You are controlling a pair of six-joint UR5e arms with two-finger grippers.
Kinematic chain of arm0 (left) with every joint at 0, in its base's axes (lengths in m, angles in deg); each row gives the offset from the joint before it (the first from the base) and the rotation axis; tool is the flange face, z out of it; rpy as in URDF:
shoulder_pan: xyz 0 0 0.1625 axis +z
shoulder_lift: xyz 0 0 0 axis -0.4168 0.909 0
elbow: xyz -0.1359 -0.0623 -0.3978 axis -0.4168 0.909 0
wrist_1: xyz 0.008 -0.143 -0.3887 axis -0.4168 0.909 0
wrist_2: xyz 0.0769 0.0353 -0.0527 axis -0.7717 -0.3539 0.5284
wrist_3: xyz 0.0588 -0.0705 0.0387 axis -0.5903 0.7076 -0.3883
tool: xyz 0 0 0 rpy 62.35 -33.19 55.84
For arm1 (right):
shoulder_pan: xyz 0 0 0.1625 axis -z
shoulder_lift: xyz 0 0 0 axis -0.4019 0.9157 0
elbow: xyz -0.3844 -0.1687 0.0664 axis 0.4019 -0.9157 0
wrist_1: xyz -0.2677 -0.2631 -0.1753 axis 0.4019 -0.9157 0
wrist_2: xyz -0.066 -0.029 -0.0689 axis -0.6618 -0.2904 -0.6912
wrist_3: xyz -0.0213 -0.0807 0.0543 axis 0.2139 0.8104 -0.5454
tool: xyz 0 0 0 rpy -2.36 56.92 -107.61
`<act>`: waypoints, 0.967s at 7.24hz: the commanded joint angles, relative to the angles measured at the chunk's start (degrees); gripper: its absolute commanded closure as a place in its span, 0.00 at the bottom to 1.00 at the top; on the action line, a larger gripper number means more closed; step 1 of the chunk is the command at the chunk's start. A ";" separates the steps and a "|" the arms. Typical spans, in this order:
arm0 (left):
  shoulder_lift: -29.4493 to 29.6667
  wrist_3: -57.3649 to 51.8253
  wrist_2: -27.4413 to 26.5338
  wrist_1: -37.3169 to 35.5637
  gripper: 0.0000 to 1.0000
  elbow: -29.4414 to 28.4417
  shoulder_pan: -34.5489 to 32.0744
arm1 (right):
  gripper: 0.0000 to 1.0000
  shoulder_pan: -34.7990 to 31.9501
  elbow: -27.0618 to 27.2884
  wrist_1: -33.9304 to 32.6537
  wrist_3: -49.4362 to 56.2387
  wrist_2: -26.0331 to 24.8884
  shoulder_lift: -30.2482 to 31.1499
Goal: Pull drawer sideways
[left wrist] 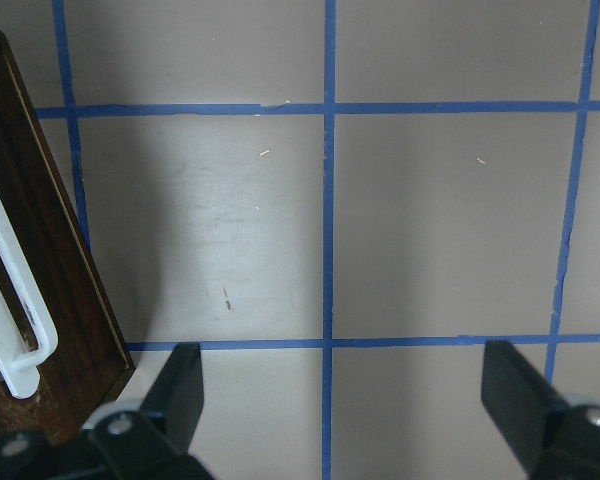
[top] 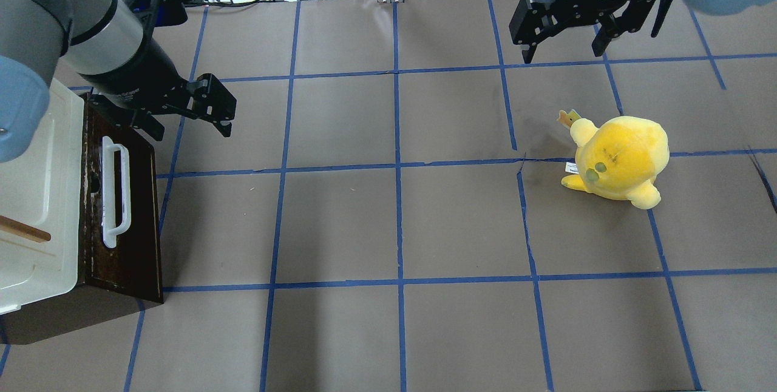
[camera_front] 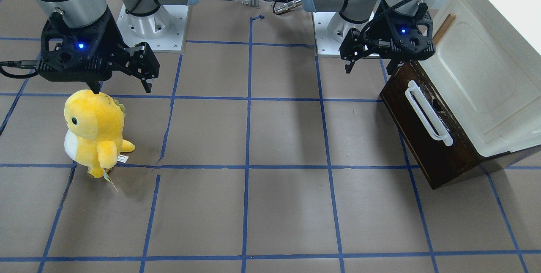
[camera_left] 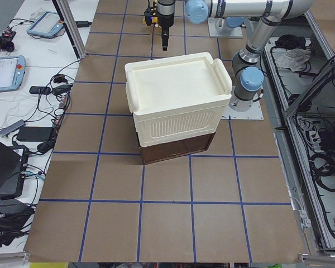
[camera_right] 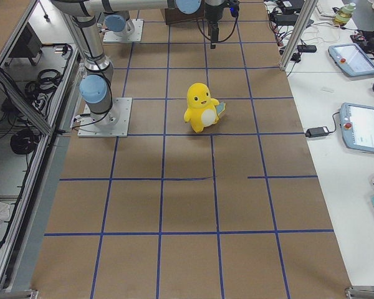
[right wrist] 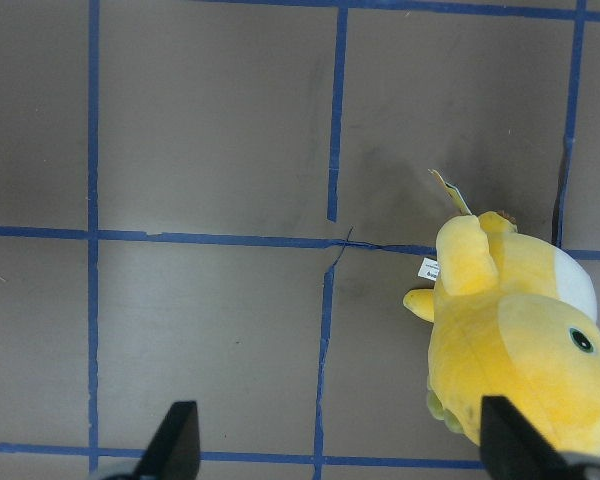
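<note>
Overhead exterior: left gripper (top: 193,134), jaws wide apart & empty, hangs abt 1-2 o'clock of drawer (top: 136,210); right gripper (top: 563,55) likewise spread, empty.

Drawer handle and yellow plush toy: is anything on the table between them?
Nothing. In the overhead view only bare brown table with blue tape lines stretches from the white handle to the yellow plush toy.
</note>
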 commanded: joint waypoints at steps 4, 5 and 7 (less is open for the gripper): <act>0.12 0.09 0.28 -0.55 0.00 -0.74 -0.05 | 0.00 0.00 0.00 0.00 -0.04 0.04 0.00; 0.55 1.74 -0.15 -0.99 0.00 -0.56 0.04 | 0.00 0.00 0.00 0.00 -0.04 -0.05 0.00; 2.39 2.81 -0.33 -4.74 0.00 -0.04 0.12 | 0.00 0.00 0.00 0.00 -0.04 -0.05 0.00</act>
